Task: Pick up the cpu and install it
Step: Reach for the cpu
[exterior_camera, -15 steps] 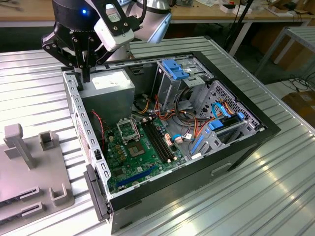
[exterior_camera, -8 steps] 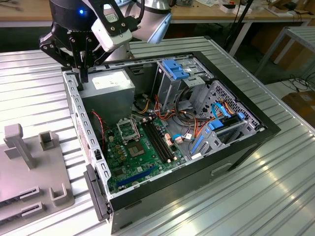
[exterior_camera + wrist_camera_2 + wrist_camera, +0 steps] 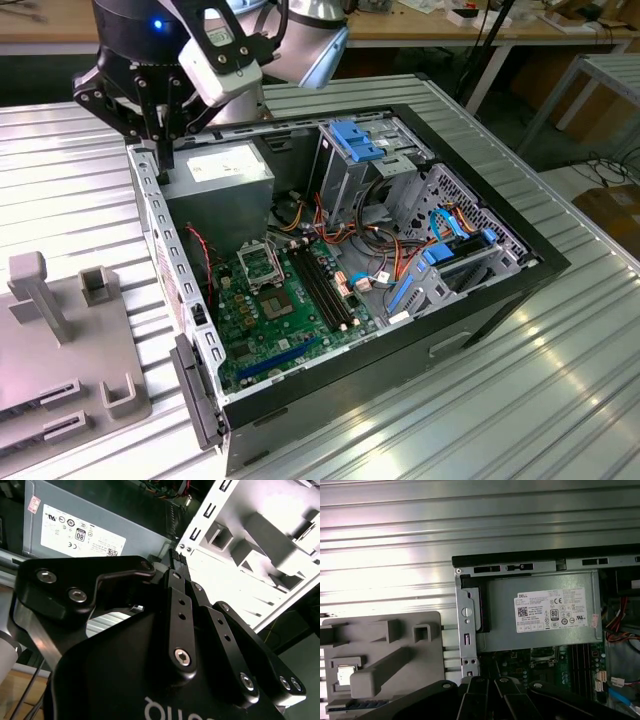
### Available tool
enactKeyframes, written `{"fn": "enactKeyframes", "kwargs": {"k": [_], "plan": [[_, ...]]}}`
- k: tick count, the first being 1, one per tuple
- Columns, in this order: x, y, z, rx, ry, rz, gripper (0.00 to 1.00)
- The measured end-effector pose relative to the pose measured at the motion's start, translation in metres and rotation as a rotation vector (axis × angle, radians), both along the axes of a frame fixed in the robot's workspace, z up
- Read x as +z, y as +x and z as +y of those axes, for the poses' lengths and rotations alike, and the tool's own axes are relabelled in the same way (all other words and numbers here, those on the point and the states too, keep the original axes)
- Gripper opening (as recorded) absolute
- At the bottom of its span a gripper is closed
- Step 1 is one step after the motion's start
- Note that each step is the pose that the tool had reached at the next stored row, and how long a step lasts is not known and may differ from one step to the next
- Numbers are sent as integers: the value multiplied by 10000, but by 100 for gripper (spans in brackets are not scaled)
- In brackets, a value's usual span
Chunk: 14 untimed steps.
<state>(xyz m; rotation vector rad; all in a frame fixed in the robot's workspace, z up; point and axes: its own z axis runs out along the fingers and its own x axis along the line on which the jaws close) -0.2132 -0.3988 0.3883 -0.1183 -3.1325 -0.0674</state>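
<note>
Ribbing is seen along the metal surface (image 3: 560,400), on which a grey fixture (image 3: 60,340) is laid at the exterior view's left, well apart from the jaws. In the first wrist view the same fixture (image 3: 385,645) is shown, and a small pale square, taken to be the cpu (image 3: 346,676), is seated in one of its recesses. The cpu is therefore not held and lies well away from the jaws.

Further right, the gripper (image 3: 163,155) is hung over the far left corner of an open computer case (image 3: 400,350). Its jaws are drawn together, narrow, and pointed down at the case rim; whether the rim is touched cannot be told. The gripper (image 3: 176,562) is also shown in the second wrist view with its links folded close.

Just beside the jaws, inside the case, a grey power supply (image 3: 220,180) is mounted. Beyond it, lower in the case, the green motherboard (image 3: 290,310) is laid flat, and on it the socket (image 3: 258,262) is found with its frame raised, near the jaws but apart from them. Black memory slots (image 3: 325,290) are set past the socket, and a blue drive bracket (image 3: 360,140) is fixed farther off, toward the exterior view's right.
</note>
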Motion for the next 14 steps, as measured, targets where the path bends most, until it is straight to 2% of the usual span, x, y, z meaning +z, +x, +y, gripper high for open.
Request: {"fn": "enactKeyframes", "kwargs": {"k": [14], "plan": [[-3, -77, 0, 0, 0, 22, 11]]}}
